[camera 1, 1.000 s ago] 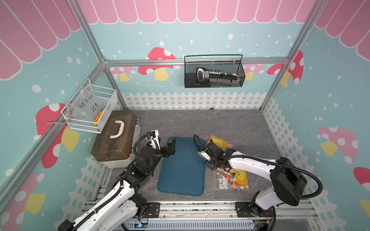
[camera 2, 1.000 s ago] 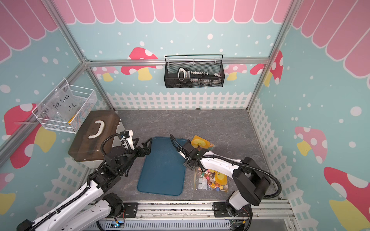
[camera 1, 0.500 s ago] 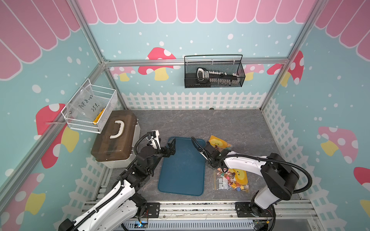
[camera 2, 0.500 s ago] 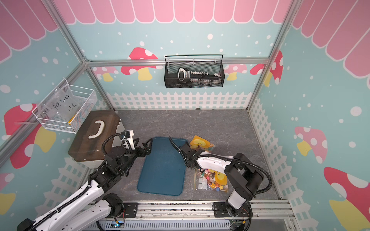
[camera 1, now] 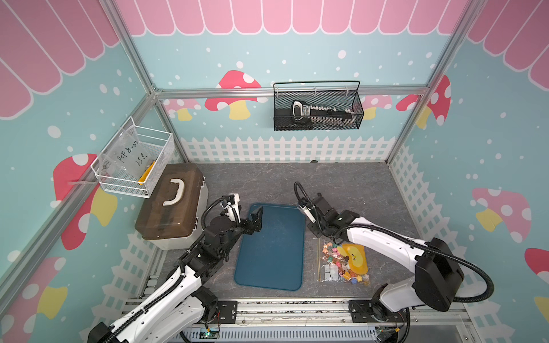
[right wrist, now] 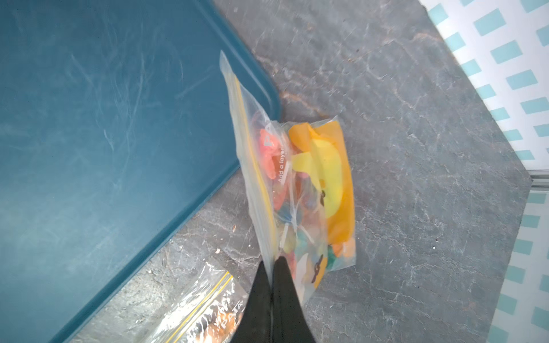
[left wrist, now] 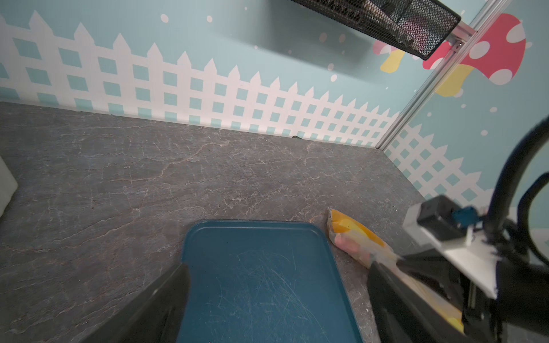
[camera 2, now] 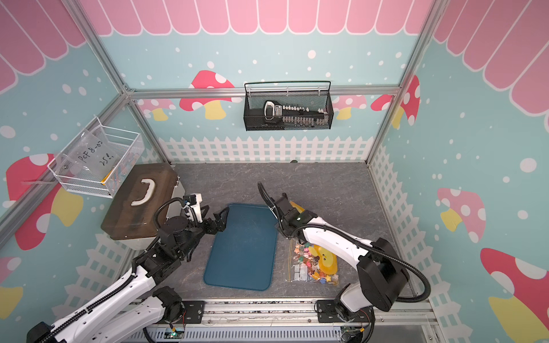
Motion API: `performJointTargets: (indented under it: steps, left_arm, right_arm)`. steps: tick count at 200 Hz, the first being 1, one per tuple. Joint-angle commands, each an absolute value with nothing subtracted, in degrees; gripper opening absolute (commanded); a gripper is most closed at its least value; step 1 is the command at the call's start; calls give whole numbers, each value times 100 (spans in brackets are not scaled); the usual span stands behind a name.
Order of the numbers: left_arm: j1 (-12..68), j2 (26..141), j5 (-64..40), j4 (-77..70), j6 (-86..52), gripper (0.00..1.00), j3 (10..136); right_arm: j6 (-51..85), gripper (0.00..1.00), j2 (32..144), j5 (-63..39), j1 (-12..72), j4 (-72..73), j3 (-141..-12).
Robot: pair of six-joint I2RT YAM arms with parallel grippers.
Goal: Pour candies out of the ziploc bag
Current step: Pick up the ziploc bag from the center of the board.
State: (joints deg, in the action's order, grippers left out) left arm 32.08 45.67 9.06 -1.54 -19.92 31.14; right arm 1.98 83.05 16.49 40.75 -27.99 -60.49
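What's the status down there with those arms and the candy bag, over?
Left gripper open by tray. Right gripper shut on bag at zip edge, candies inside, none poured. Second bag flat beside tray, out of the way.

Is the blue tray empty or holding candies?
Empty: the tray shows bare scratched surface; the candies sit inside the flat ziploc bag beside it.

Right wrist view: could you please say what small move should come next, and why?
Probably lift the ziploc bag over the blue tray: the right pincer is shut on its zip edge, but the bag sits beside the tray.
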Motion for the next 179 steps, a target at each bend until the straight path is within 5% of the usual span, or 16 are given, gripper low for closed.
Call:
performJointTargets:
  steps: [1, 94, 179]
  left_arm:
    - [3239, 4584, 639, -176, -1648, 96, 3377]
    - [3245, 4933, -140, -504, -813, 96, 3636]
    - [3298, 5129, -202, -536, -845, 95, 3711]
  right_arm:
    - [566, 0, 8095, 752, 3716, -2997, -6376]
    - [1842, 0, 7875, -917, 2623, -3122, -7000]
    - [3306, 0, 7708, -1150, 2046, -2792, -7244]
